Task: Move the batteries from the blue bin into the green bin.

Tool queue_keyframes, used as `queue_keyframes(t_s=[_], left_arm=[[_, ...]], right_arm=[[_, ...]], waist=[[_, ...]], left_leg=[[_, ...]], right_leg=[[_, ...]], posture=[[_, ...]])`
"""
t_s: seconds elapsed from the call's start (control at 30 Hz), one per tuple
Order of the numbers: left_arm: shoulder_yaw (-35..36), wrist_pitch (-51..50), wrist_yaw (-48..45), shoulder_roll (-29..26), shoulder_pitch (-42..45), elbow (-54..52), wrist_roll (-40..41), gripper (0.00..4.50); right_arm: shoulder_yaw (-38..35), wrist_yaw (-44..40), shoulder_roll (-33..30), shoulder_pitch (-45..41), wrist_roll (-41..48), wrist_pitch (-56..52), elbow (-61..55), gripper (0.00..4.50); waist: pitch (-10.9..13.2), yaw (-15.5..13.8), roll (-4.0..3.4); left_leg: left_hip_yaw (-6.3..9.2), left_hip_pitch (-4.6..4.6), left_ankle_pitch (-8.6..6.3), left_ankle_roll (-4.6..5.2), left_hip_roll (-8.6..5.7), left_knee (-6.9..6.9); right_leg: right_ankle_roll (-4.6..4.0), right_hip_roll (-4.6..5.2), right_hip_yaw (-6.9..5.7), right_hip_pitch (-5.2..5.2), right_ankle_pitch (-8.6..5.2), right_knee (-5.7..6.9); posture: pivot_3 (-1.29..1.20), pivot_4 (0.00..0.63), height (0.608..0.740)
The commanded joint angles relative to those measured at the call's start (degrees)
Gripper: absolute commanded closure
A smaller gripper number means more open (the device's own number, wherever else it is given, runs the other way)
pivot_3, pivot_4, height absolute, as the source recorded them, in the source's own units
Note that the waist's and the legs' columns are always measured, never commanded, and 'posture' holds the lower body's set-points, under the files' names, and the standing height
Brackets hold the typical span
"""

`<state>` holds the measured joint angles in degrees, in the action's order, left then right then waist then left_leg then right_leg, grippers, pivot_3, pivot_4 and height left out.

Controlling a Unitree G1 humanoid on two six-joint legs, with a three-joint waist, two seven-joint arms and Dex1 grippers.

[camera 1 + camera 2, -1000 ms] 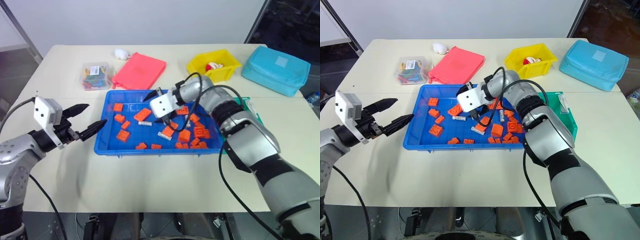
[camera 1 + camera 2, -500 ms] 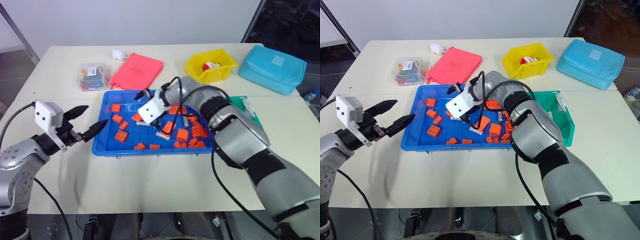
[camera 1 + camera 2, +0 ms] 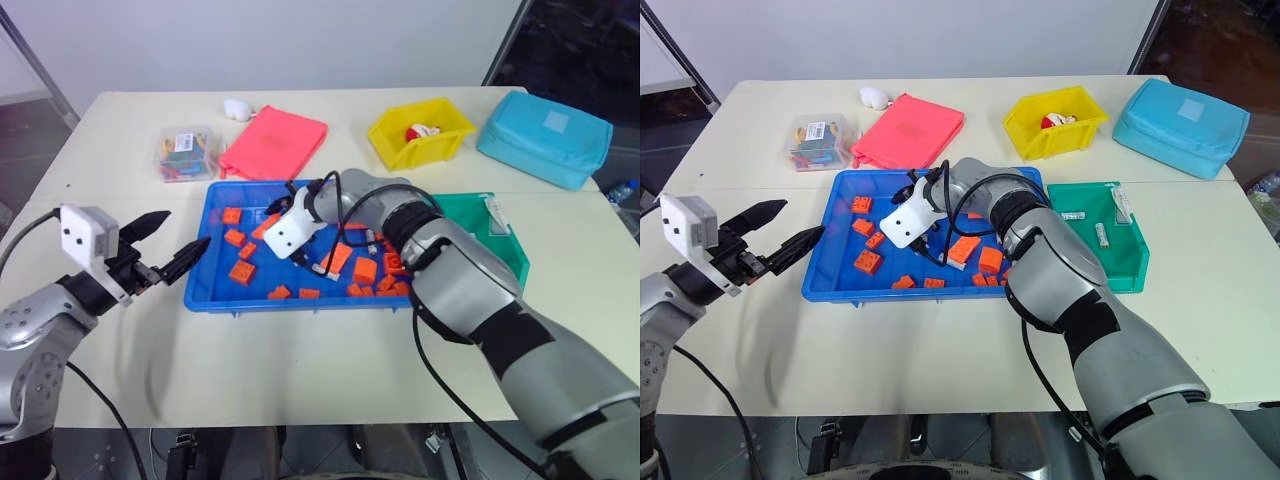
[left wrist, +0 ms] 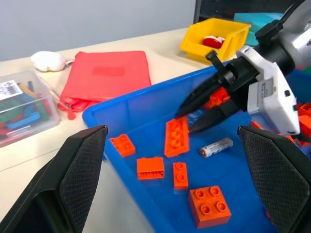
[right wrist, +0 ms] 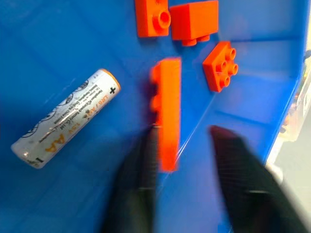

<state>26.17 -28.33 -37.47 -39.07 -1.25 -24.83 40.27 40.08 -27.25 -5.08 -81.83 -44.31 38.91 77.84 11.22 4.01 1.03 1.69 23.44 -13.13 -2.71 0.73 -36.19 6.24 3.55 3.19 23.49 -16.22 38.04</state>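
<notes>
Right claw [image 5: 182, 138]: fingers apart, holding nothing, low inside the blue bin [image 3: 300, 303], beside a long orange brick [image 5: 167, 114]. AA battery [image 5: 65, 119]: flat on the bin floor, near that brick. Left claw [image 3: 187, 230]: open, empty, above the worktop [image 3: 300, 370].

Looks like a robotics lab or some test room, not anybody's house. Everything sits on a plain cream table [image 3: 300, 350] pushed up near a bare pale wall [image 3: 270, 40], with dark glass [image 3: 1220, 40] off past the far right corner. The stuff laid out reads like a staged sorting setup: a blue bin [image 3: 222, 290] of orange bricks [image 3: 243, 272], a green bin [image 3: 1130, 265], a yellow bin [image 3: 395, 135], a clear box [image 3: 190, 152] of bits near the far left edge
</notes>
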Motion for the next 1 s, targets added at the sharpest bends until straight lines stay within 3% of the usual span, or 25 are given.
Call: queue_keyframes(t_s=[0.03, 0.3, 0.4, 0.53, 0.63, 0.8, 1.0], left_arm=[[2.15, 0.6, 0.49, -0.09, -0.06, -1.56, 0.77, 0.0], [1.21, 0.82, 1.06, -0.37, 1.29, -0.96, 0.41, 0.0], [1.4, 0.34, 0.46, -0.95, 1.52, -0.85, 0.84, 0.0], [1.47, -0.33, -0.75, -1.9, 1.58, -0.69, 1.4, 0.0], [1.1, -0.8, -2.04, -3.03, 1.95, -0.57, 1.63, 0.0], [-0.37, -4.08, -6.96, -5.94, 0.61, -2.8, 4.66, 0.0], [-0.9, -5.18, -10.32, -9.1, 0.44, -3.3, 4.92, 0.0]], right_arm=[[-0.57, 1.54, 0.12, -0.81, 0.15, -0.24, -0.37, 3.42], [-2.22, 0.25, -0.76, -2.09, 1.75, 0.32, -0.7, 3.42], [-6.6, -8.9, -1.9, -2.65, 7.17, 1.34, -1.21, 3.42], [-19.45, -27.87, -0.33, -1.96, 23.01, -4.78, -3.4, 3.42], [-25.61, -38.11, -0.51, -1.21, 30.95, -13.23, -7.16, 2.55], [-27.72, -48.08, -3.47, 2.23, 35.77, -34.39, -18.15, 0.05], [-26.2, -51.5, -8.16, 11.72, 37.88, -49.97, -37.98, 0.05]], waist=[[0.0, 0.04, 0.0], [0.0, 0.09, 0.0], [0.0, 0.04, 0.0], [0.0, 0.11, 0.01], [0.0, 0.1, 0.0], [0.0, -0.11, 0.02], [0.0, -0.15, 0.01]], left_leg=[[0.0, 0.0, 0.0, 0.0, 0.0, 0.0], [0.01, 0.0, 0.0, 0.0, 0.01, 0.01], [0.0, 0.0, 0.0, 0.0, 0.0, 0.0], [0.01, 0.0, 0.0, 0.0, 0.02, 0.0], [0.02, -0.04, 0.0, 0.0, 0.08, 0.03], [0.03, -0.04, 0.0, 0.0, 0.07, 0.02], [0.06, -0.01, 0.0, 0.0, 0.01, 0.01]], right_leg=[[0.0, 0.0, 0.0, 0.0, 0.0, 0.0], [0.0, -0.04, 0.0, 0.01, 0.0, 0.0], [0.0, -0.02, 0.0, 0.0, 0.0, 0.0], [0.0, -0.04, -0.01, -0.03, 0.0, -0.02], [0.0, -0.1, -0.02, -0.05, 0.0, 0.0], [-0.01, -0.04, -0.04, -0.06, 0.01, -0.02], [-0.01, 0.01, -0.09, -0.07, 0.0, -0.05]], posture=[[0.0, 0.15, 0.74], [0.0, 0.15, 0.74], [0.0, 0.15, 0.74], [0.0, 0.15, 0.74], [0.0, 0.15, 0.74], [0.0, 0.15, 0.74], [0.0, 0.15, 0.74]])
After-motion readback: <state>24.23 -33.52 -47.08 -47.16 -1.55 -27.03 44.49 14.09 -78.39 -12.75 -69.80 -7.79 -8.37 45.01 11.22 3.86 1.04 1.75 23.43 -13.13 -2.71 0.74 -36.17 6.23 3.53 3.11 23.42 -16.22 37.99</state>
